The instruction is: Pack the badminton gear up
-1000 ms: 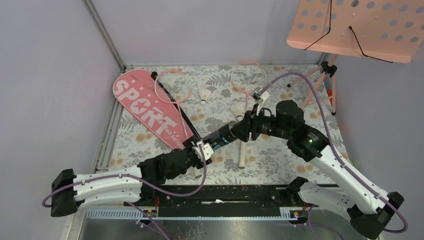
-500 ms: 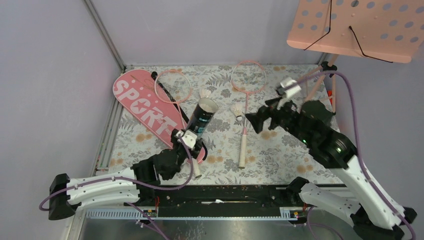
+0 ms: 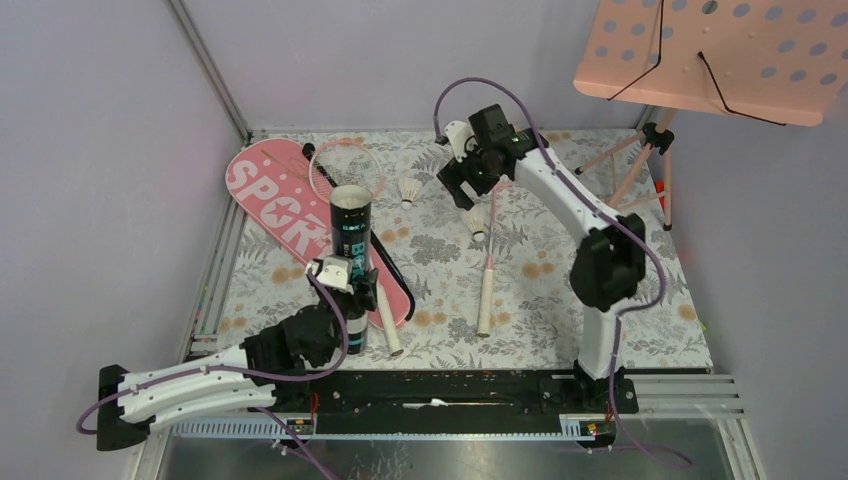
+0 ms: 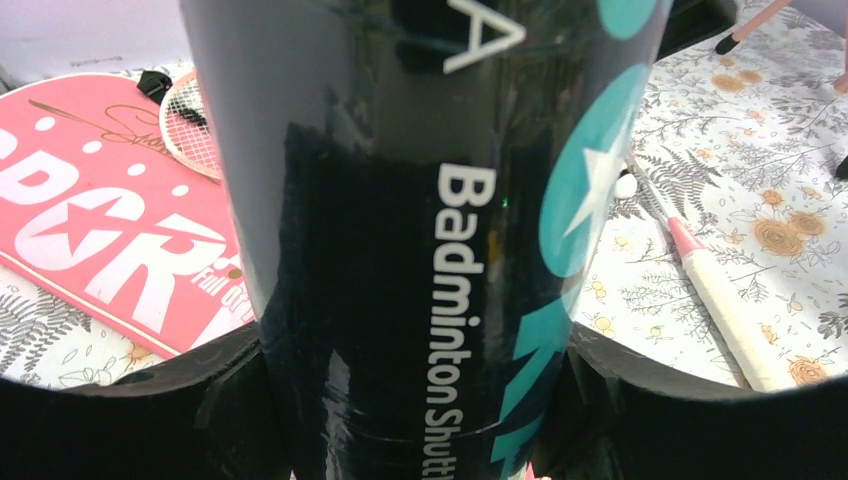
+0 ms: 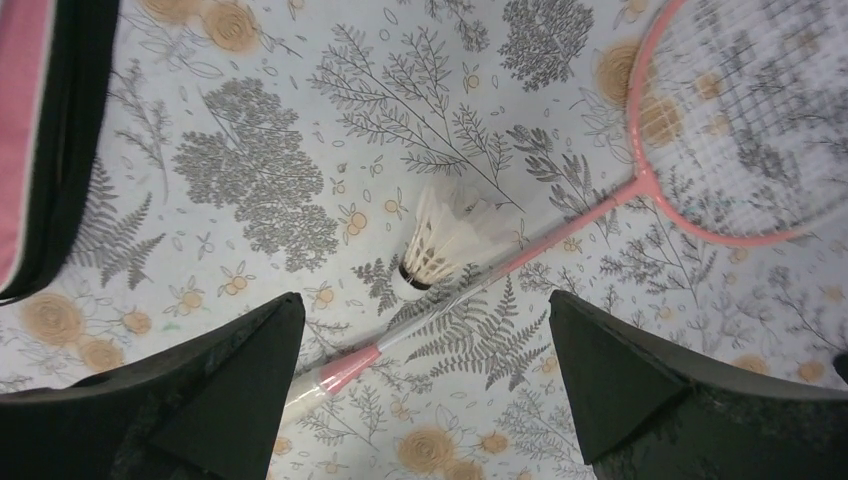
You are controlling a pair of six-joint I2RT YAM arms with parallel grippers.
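Holding the black tube (image 3: 351, 215) upright left of centre in the overhead view, our left pincer (image 3: 348, 290) is clamped on its lower part. At upper centre our right pincer (image 5: 425, 310) hangs with jaws wide apart above a shuttlecock (image 5: 440, 245) lying against a pink racket (image 5: 600, 205) on the tabletop (image 3: 560, 300). The SPORT cover (image 3: 270, 200) lies at upper left.

Both arms are mounted by the black rail (image 3: 450, 385). The left arm (image 3: 190, 375), just off the rail's left end, has ribbed white shells between black joints, with a lilac cable (image 3: 343, 330) looping along it. The right arm (image 3: 600, 335), at the rail's right end, is built alike: white links, a bulky black elbow, and its own lilac cable (image 3: 470, 82) running down to the rail. The right gripper's (image 5: 425, 310) fingers (image 5: 225, 395) are matte black wedges.
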